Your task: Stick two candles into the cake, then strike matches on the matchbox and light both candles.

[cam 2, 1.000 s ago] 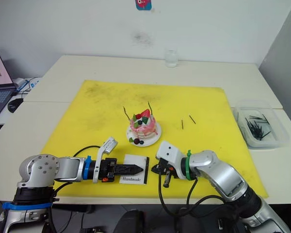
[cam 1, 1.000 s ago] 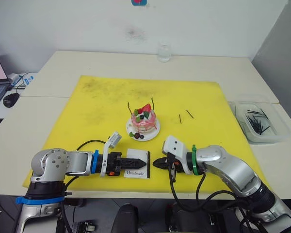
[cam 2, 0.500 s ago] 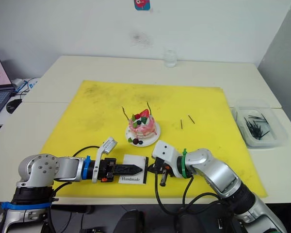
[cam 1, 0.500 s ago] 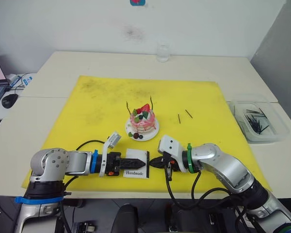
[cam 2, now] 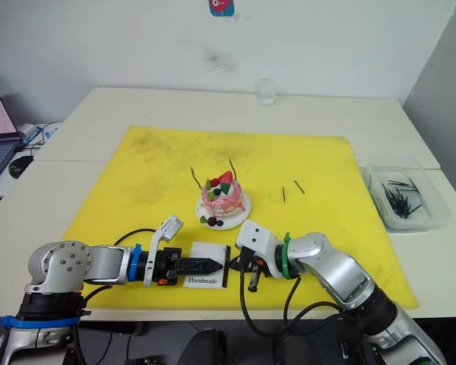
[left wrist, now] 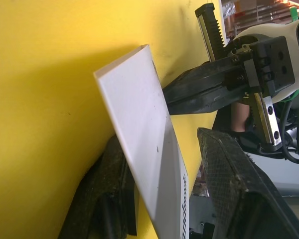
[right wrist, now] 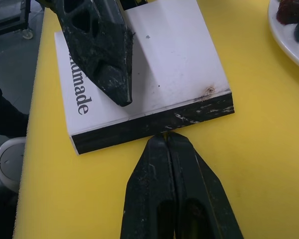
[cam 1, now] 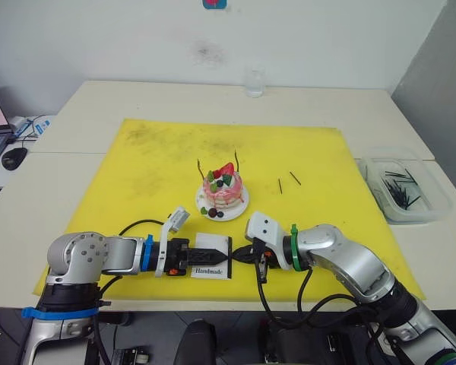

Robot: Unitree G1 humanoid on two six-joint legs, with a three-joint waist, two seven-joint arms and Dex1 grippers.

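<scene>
Both grippers are met at the matchbox [right wrist: 144,94]: it is clamped by the left gripper [cam 1: 205,255] (just above the mat), its striking strip touched by the closed right gripper [right wrist: 167,142]

Smooth white matchbox [right wrist: 154,69], probably card; scuffed black strip; textured matt claw fingers [left wrist: 234,189].

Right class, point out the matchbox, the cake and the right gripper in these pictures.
matchbox [right wrist: 154,74]: right wrist view, on its white top face.
cake [cam 1: 223,189]: left eye view, on its pink side.
right gripper [right wrist: 165,138]: right wrist view, at the tips of its closed fingers, against the black striking strip.
</scene>
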